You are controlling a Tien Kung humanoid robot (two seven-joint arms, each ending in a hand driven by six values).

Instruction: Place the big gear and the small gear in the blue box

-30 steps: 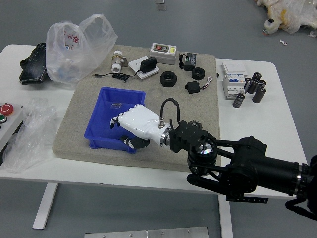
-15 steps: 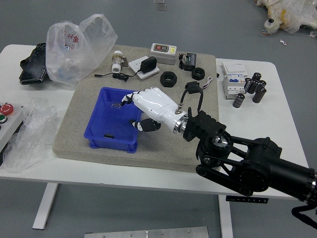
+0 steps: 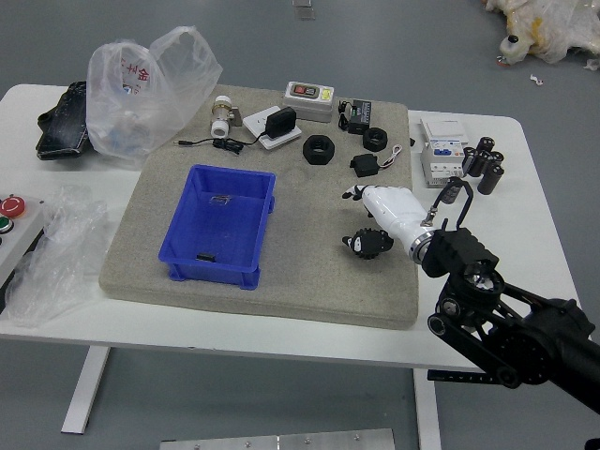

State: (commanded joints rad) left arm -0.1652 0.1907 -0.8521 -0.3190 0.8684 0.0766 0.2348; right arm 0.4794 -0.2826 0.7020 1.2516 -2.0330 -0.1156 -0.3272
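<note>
My right hand [image 3: 351, 218] hovers over the right part of the grey mat, its white back up, fingers and thumb apart with a black gear on the mat between them. Beyond it, toward the mat's far edge, lie two black rings: the bigger one [image 3: 319, 149] and, to its right, the smaller one [image 3: 375, 139]. Neither is touched by the hand. The blue box [image 3: 192, 271] stands on the mat left of the hand, with a small dark patch and a small pale patch on its floor. My left hand is out of view.
A white fitting [image 3: 221, 116], a black adapter [image 3: 280, 122] with cable, a grey box [image 3: 309, 101] and a small black block [image 3: 365, 165] surround the rings. Plastic bags [image 3: 141, 94] lie left. White boxes [image 3: 443, 155] and black cylinders [image 3: 490, 178] stand right.
My right hand has moved right, away from above the blue box to over the mat. The box's inside now shows fully. The rings have not moved.
</note>
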